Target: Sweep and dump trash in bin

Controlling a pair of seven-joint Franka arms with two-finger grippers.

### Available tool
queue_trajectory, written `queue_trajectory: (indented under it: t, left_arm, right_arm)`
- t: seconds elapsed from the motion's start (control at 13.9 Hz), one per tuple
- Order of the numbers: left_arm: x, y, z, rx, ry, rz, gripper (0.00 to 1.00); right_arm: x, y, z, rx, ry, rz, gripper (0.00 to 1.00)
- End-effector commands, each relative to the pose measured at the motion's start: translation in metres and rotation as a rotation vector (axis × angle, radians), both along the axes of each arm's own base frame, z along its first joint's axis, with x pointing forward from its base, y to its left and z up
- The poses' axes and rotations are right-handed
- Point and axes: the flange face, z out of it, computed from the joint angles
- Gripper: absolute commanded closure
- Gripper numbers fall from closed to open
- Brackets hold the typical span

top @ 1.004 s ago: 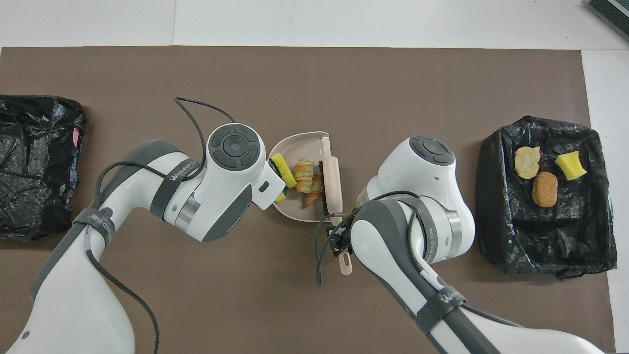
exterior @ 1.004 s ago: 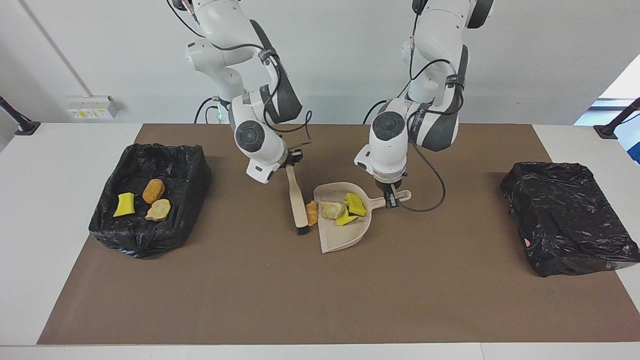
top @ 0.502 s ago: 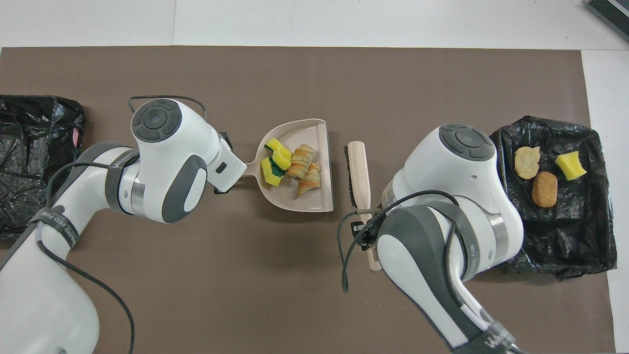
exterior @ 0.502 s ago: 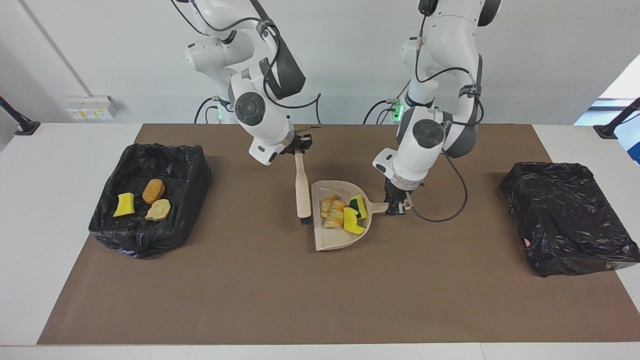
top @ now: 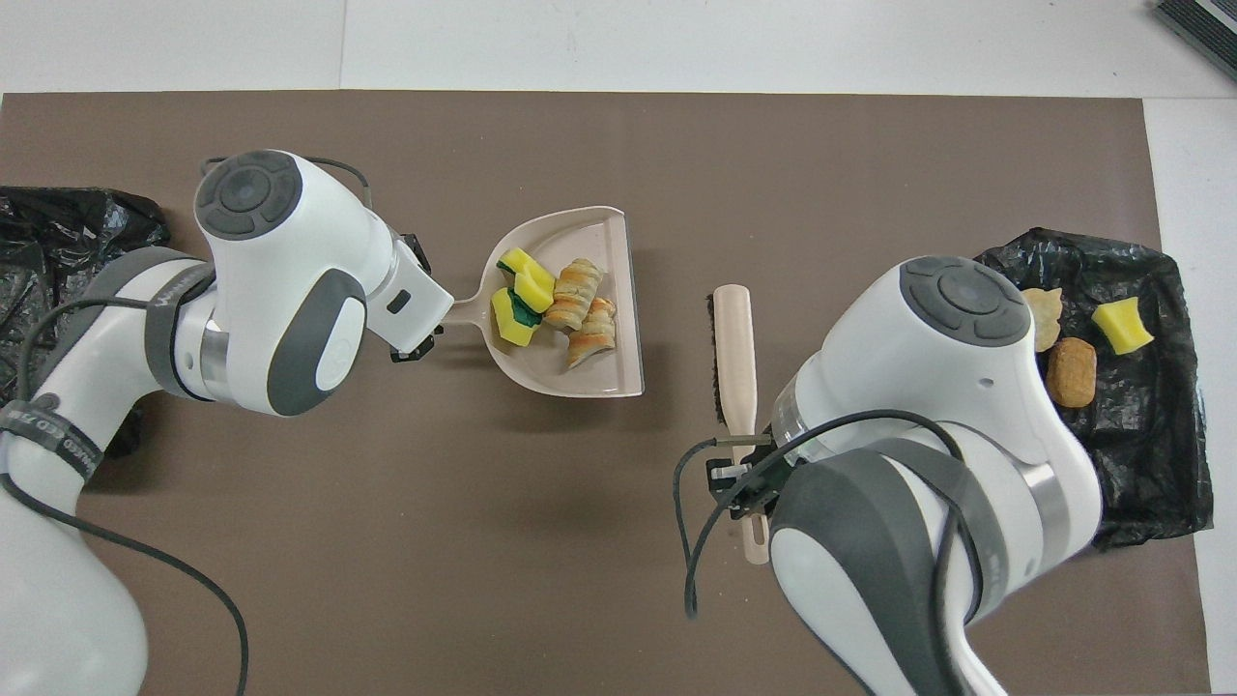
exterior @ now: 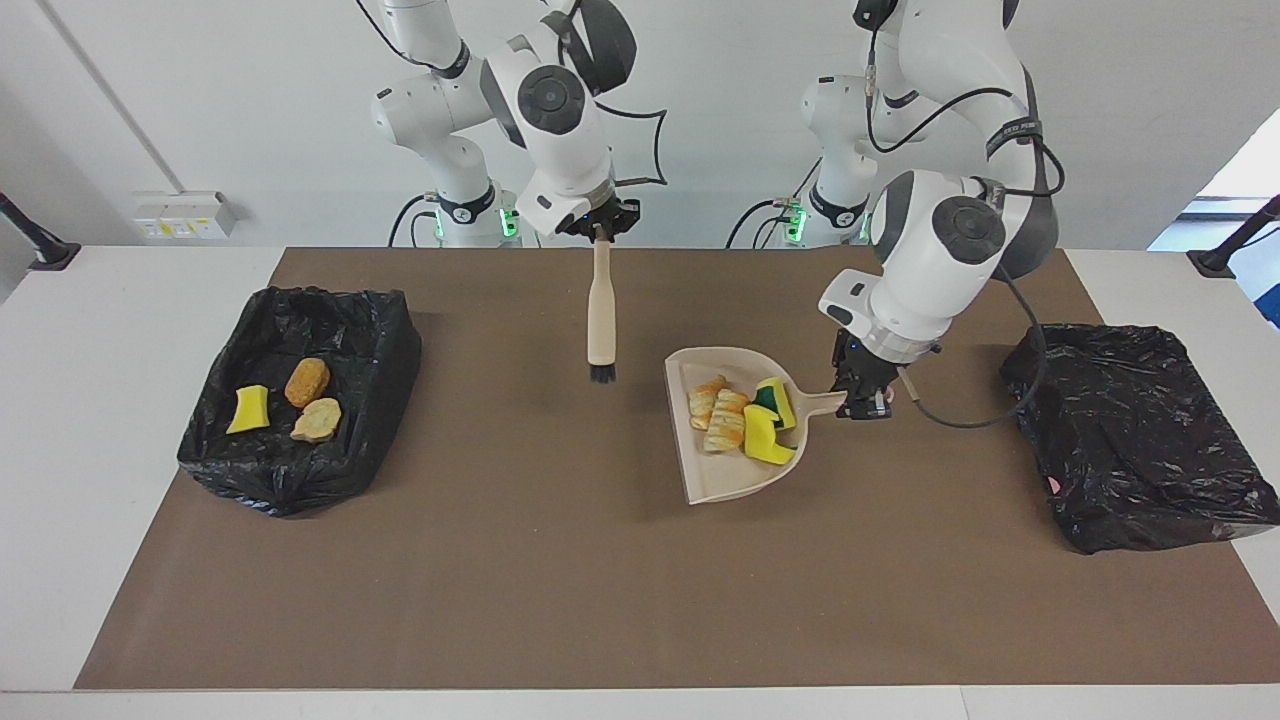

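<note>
My left gripper (exterior: 866,398) is shut on the handle of the beige dustpan (exterior: 722,482) and holds it above the middle of the mat. In the pan lie two yellow sponge bits (exterior: 768,428) and striped bread-like pieces (exterior: 717,415). My right gripper (exterior: 600,228) is shut on the handle of the brush (exterior: 601,320), which hangs bristles down, beside the pan and apart from it. The black-lined bin (exterior: 290,490) at the right arm's end holds a yellow bit (exterior: 248,408), a golden-brown nugget (exterior: 307,381) and a pale lump (exterior: 317,420).
A second black bag (exterior: 1130,430) lies at the left arm's end of the brown mat. In the overhead view the right arm covers part of the bin (top: 1140,483) and of the pale lump (top: 1046,314). Cables hang from both wrists.
The left gripper has lifted the loaded dustpan off the mat and carried it toward the left arm's end. The right gripper has raised the brush and drawn it away from the pan.
</note>
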Motion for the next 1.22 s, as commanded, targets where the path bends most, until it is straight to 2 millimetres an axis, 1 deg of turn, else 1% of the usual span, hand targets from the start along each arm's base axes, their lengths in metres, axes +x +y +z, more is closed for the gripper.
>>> queue_trajectory:
  t: [0.0,0.07,0.14,0.22,0.29,0.36,0.43,0.5,0.57,0.65,0.72,0.86,1.08,1.15]
  left_arm:
    - [0.005,0.029,0.040,0.055,-0.008,-0.028,1.00]
    - [0.009,0.053,0.047,0.061,0.003,-0.027,1.00]
    - [0.013,0.074,0.051,0.059,0.004,-0.045,1.00]
    - [0.015,0.091,0.050,0.056,0.008,-0.071,1.00]
    - [0.017,0.115,0.051,0.056,0.013,-0.081,1.00]
    - [0.018,0.139,0.052,0.050,0.020,-0.097,1.00]
    - [0.020,0.165,0.053,0.043,0.016,-0.130,1.00]
    - [0.022,0.189,0.063,0.041,-0.004,-0.155,1.00]
    - [0.024,0.216,0.072,0.043,-0.025,-0.172,1.00]
    - [0.024,0.244,0.074,0.060,-0.040,-0.200,1.00]
    - [0.024,0.267,0.075,0.078,-0.051,-0.225,1.00]
    - [0.018,0.318,0.078,0.116,-0.072,-0.242,1.00]
    - [0.002,0.400,0.087,0.191,-0.099,-0.274,1.00]
    - [-0.003,0.419,0.092,0.201,-0.107,-0.297,1.00]
  right_arm:
    - [-0.025,0.000,-0.022,0.016,0.030,-0.018,1.00]
    - [-0.030,0.002,-0.035,0.049,0.063,-0.030,1.00]
    - [-0.039,0.011,-0.045,0.062,0.067,-0.038,1.00]
    - [-0.052,0.029,-0.051,0.064,0.046,-0.019,1.00]
    - [-0.060,0.026,-0.066,0.050,0.058,-0.014,1.00]
    - [-0.062,0.023,-0.075,0.046,0.058,-0.018,1.00]
    - [-0.064,0.024,-0.083,0.046,0.041,-0.033,1.00]
    - [-0.066,0.023,-0.092,0.043,0.030,-0.045,1.00]
    - [-0.067,0.021,-0.098,0.041,0.027,-0.048,1.00]
    - [-0.069,0.020,-0.103,0.038,0.024,-0.053,1.00]
    - [-0.070,0.018,-0.110,0.039,0.012,-0.062,1.00]
    - [-0.081,0.025,-0.123,0.039,-0.014,-0.055,1.00]
    - [-0.085,0.027,-0.124,0.044,-0.013,-0.028,1.00]
    - [-0.085,0.028,-0.127,0.041,-0.013,-0.030,1.00]
